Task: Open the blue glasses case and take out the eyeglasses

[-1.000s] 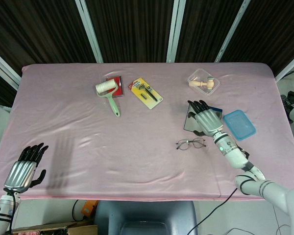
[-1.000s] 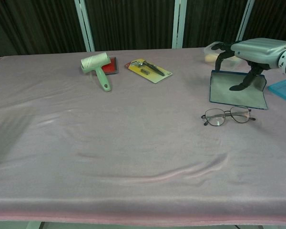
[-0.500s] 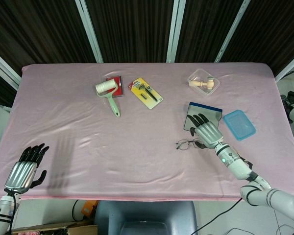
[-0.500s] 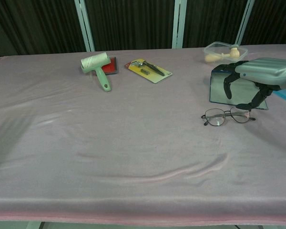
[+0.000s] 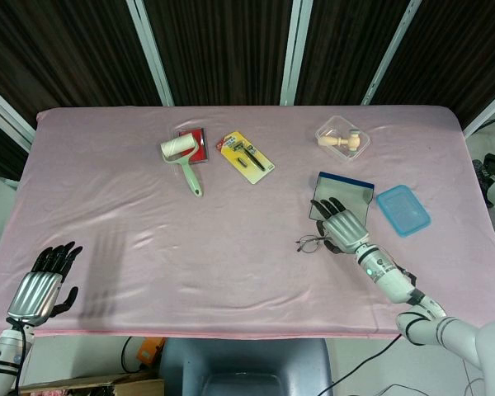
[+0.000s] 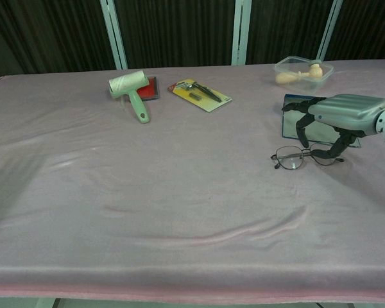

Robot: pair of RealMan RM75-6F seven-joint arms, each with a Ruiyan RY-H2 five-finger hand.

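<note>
Left robot hand [image 5: 40, 285], silver back with black fingers spread, holds nothing, hangs off the tabletop's [image 5: 107, 165] near-left corner. The tabletop has a pink cloth cover, soft and wrinkled, with a wide bare stretch across the left and middle. Toward the far edge, left of centre: mint-green lint roller [image 5: 181, 158], cylindrical head, on a red pad [image 5: 193, 136]; just right, a flat yellow blister pack [image 5: 246, 156]. Far right: clear plastic tub [image 5: 341, 137] with a wooden piece inside. Thin wire-rimmed eyeglasses [image 6: 297, 156] lie flat near the right-front. Right robot hand [image 6: 337, 117] hovers over them, fingers curled down; grip cannot be told. Blue glasses case [image 5: 351, 191] lies open behind it. Flat blue lid [image 5: 403, 209] sits near the right edge.
</note>
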